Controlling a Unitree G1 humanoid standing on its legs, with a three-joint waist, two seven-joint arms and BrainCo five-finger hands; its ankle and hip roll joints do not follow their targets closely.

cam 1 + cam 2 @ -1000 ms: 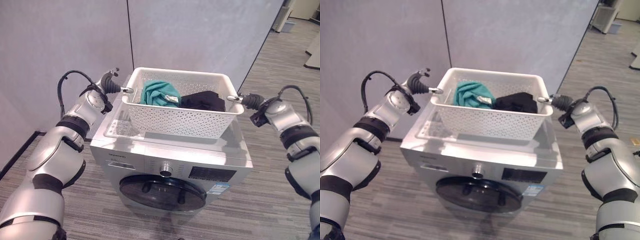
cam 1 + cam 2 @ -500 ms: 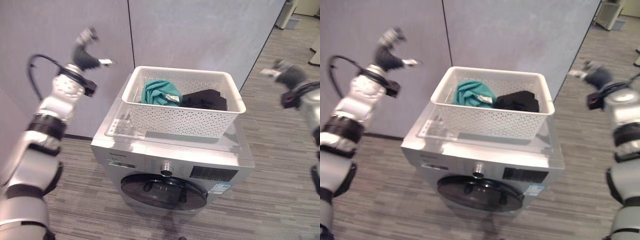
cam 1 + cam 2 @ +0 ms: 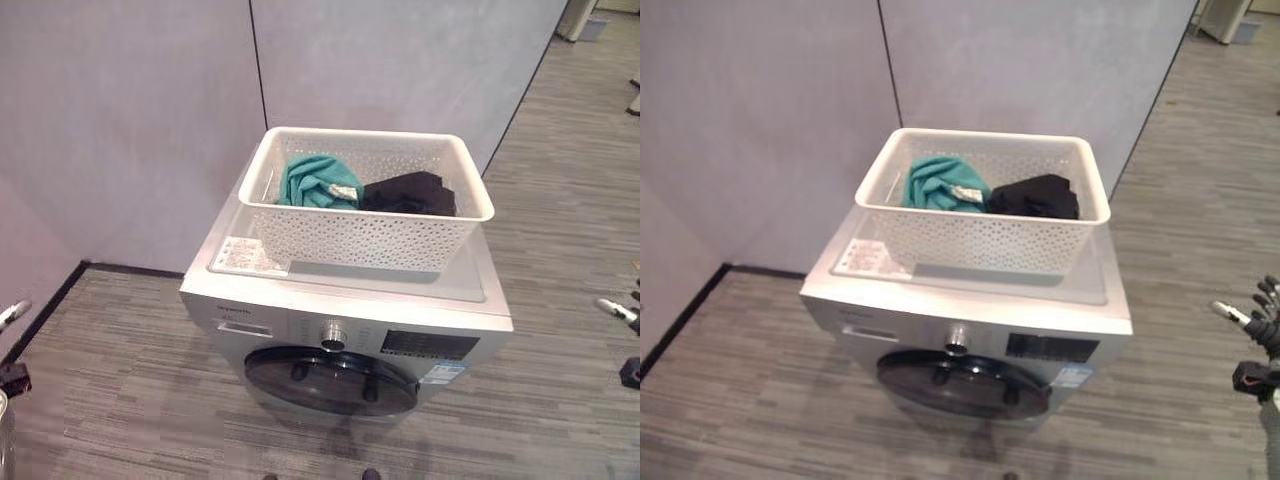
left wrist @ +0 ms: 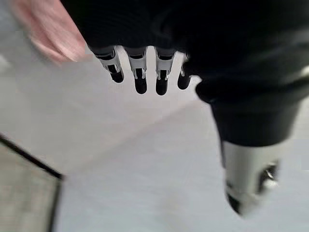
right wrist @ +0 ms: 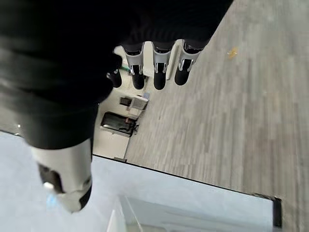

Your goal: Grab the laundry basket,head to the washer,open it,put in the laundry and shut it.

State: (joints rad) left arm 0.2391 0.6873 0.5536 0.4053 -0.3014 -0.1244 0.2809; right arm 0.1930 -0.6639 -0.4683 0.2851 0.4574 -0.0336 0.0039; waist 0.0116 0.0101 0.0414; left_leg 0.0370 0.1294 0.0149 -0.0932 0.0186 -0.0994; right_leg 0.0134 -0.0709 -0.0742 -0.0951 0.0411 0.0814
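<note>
The silver front-loading washing machine [image 3: 340, 320] sits against the grey partition wall [image 3: 130, 110], and its round dark-glass door [image 3: 330, 380] is closed. On its flat top stands the white perforated plastic laundry basket [image 3: 365, 235], upright and set back from the front edge. Inside are a crumpled teal cloth [image 3: 315, 182] on the left and a bundled black garment [image 3: 410, 192] on the right, touching each other. Both hands are well apart from the basket, low at the sides: the right hand [image 3: 1252, 312] is in the air well above the floor on the right with fingers straight and holding nothing, and the left hand [image 4: 140, 72] has its fingers straight and loose too, empty. So the door is probably next. The risk: the basket isn't held, so a bump while swinging the door open could slide it off the lid and dump the clothes onto the grey wood-pattern floor [image 3: 130, 350].
</note>
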